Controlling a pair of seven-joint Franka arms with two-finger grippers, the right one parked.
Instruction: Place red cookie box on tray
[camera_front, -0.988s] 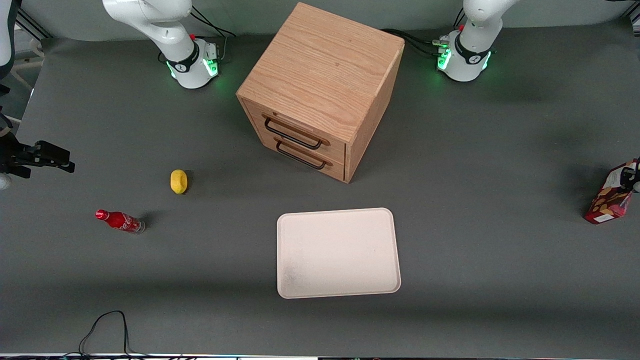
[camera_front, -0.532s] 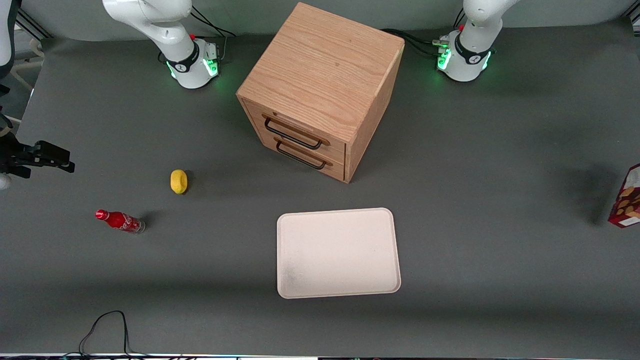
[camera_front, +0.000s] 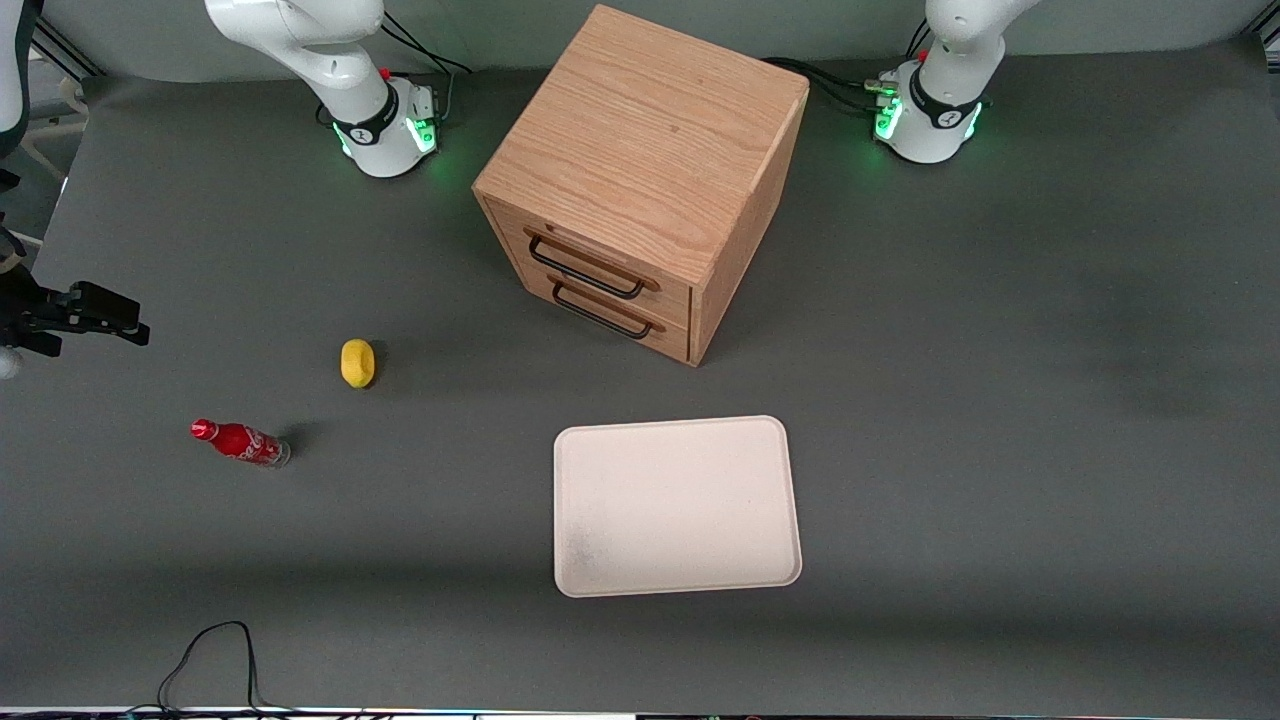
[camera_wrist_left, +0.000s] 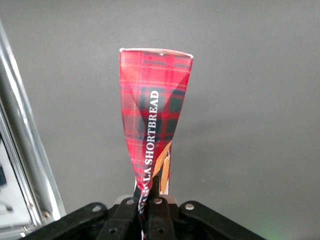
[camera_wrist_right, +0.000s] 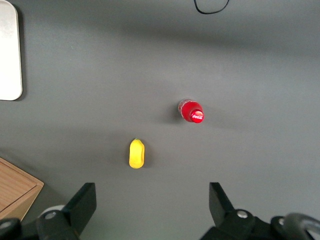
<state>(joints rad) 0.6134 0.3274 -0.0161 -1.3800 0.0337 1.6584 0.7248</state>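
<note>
Lying bare on the grey bench (camera_front: 1000, 450) in the front view, cream tray (camera_front: 676, 505) nearer the camera than the wooden drawer cabinet (camera_front: 640, 180), left wrist view — claw (camera_wrist_left: 150, 207) clamped on the red cookie box (camera_wrist_left: 154, 120), box lifted above the bench — outside the front view.

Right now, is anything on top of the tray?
Nothing: the tray is bare. The cookie box is clamped in the pincer, outside the front view, over grey tabletop.

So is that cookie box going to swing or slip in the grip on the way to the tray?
Probably light cardboard. The gripper pinches the red cookie box at one end, so it may pivot. It likely crushes if squeezed harder. The tray is bare.
</note>
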